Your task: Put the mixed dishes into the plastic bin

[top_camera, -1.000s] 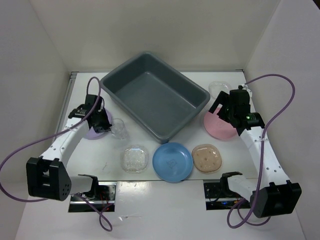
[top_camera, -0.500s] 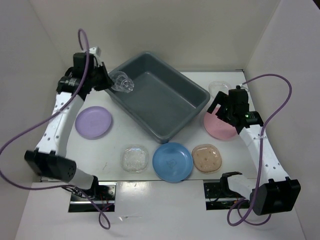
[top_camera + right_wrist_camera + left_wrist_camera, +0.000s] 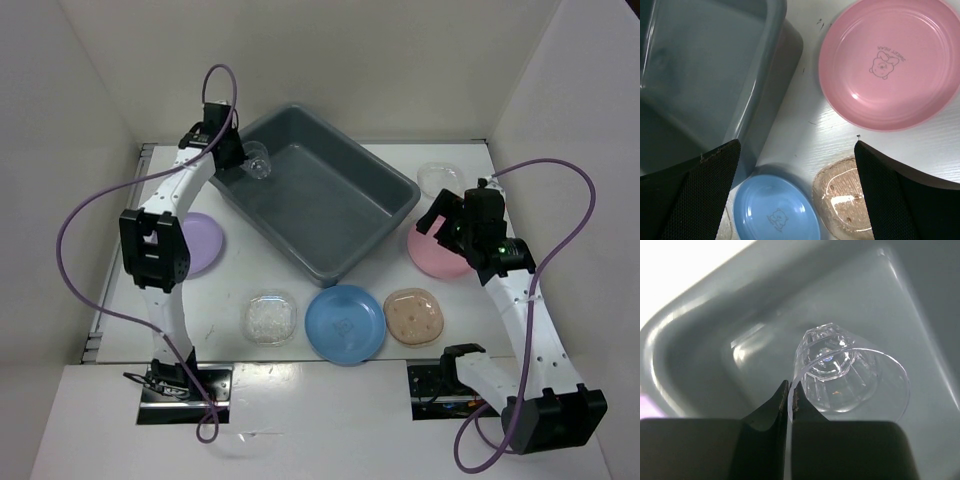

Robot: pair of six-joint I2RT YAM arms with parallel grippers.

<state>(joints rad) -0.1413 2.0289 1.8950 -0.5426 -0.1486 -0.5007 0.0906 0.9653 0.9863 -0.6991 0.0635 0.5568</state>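
Jaws of the left gripper (image 3: 790, 396) were closed almost together, pinching the rim of the cup (image 3: 852, 375) between their tips. The cup hung tilted, its mouth toward the wrist camera and its base toward the grey floor below. It sat inside the bin (image 3: 330, 262), over the 10 o'clock corner; whether it touched the floor could not be told. The left arm reached in over the rim there.

Jaws of the right gripper (image 3: 797, 192) stood wide apart and held nothing. That gripper hovered above the table (image 3: 805, 120), between the bin's 4 o'clock corner and the pink plate (image 3: 890, 65).

Around the bin, all on the table: the pink plate lay at 4 o'clock, a clear dish (image 3: 440, 178) at 3 o'clock, the tan dish (image 3: 413, 315) at 5 o'clock, the blue plate (image 3: 345, 322) at 6 o'clock just beside the tan dish, a second clear dish (image 3: 270, 318) at 7 o'clock, and the lavender plate (image 3: 205, 245) at 8 o'clock, partly hidden by the left arm.
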